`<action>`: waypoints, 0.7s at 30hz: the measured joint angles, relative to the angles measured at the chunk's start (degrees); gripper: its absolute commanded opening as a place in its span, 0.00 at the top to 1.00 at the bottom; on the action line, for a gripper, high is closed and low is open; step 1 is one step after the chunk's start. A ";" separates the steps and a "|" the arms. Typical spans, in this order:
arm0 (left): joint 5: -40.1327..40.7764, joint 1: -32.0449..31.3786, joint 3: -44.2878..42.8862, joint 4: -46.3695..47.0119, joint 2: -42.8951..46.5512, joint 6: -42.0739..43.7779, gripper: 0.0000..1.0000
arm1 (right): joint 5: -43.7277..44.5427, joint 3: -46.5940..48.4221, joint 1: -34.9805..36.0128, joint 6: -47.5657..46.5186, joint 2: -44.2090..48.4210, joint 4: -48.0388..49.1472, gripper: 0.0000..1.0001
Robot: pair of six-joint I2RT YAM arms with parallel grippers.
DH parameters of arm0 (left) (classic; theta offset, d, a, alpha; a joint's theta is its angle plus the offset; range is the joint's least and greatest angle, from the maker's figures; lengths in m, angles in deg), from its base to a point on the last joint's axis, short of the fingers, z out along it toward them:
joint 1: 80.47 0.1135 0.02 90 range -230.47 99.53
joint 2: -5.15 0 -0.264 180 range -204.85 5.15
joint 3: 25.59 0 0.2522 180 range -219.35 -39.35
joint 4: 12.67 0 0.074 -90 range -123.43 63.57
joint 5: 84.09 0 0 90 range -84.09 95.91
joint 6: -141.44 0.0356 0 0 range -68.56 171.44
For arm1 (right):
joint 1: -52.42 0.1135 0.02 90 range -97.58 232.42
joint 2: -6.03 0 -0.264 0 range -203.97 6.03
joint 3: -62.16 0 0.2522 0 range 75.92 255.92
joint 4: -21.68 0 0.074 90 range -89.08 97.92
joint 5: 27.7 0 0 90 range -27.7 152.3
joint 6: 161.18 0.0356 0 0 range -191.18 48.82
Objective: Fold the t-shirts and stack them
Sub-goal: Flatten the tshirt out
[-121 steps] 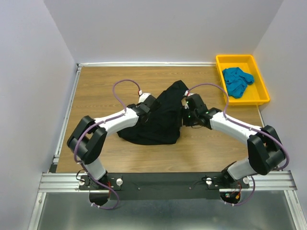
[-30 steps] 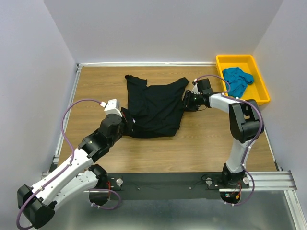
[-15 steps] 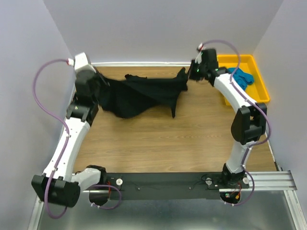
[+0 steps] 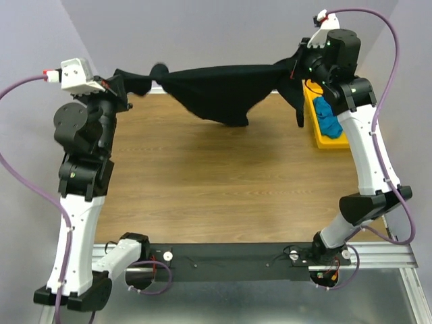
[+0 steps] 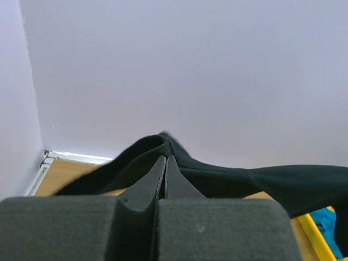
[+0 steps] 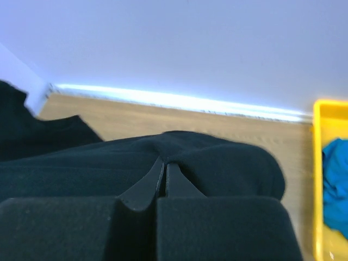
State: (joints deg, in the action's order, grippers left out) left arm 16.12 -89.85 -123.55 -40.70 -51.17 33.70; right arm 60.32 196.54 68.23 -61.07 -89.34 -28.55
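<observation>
Counter [image 4: 223, 182]: bare wood across its middle. The garment that lay on it a second ago no longer touches it.

Black t-shirt [image 4: 223, 88]: now held in the air over the far edge of the counter, strung between the two arms. Its upper edge is pulled nearly straight, its body sags in a point below, and one loose end hangs down at the right, in front of the tray. Half a second ago it hung lower and more bunched.

Left arm [image 4: 84, 169] and right arm [image 4: 364, 148]: both raised high and spread wide, where a second ago they were low at the cloth.

Yellow tray [image 4: 314, 135]: at the far right of the counter, partly hidden behind the right arm and the hanging cloth.

Teal t-shirt [image 4: 329, 123]: crumpled in the tray, not yet handled.

Left tool [image 5: 165, 163]: fingers together, clamped on a bunched corner of the black cloth.

Right tool [image 6: 165, 166]: fingers together, pinching a fold of the same shirt. It stood apart beside the cloth a second ago.

Assessment: the lift has opened the shirt for spreading. No fold has been made, so the task is at an early stage.
</observation>
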 measured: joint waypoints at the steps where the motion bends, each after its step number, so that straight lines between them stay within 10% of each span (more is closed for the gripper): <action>1: -0.37 0.00 0.13 -0.90 0.79 0.11 1.00 | 0.24 -1.11 0.04 -0.57 0.90 -0.92 0.99; 14: -1.22 -0.22 2.82 -3.87 2.51 1.90 1.00 | 1.84 -3.65 0.66 -2.32 2.36 -4.22 0.98; 21: -1.18 0.09 13.03 2.51 -16.46 2.25 1.00 | 6.99 -3.48 -0.26 -2.69 -16.57 -4.55 0.97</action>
State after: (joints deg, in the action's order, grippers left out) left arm 14.94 -89.77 -110.53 -38.18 -67.62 35.95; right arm 67.31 193.07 67.97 -63.76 -105.91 -33.10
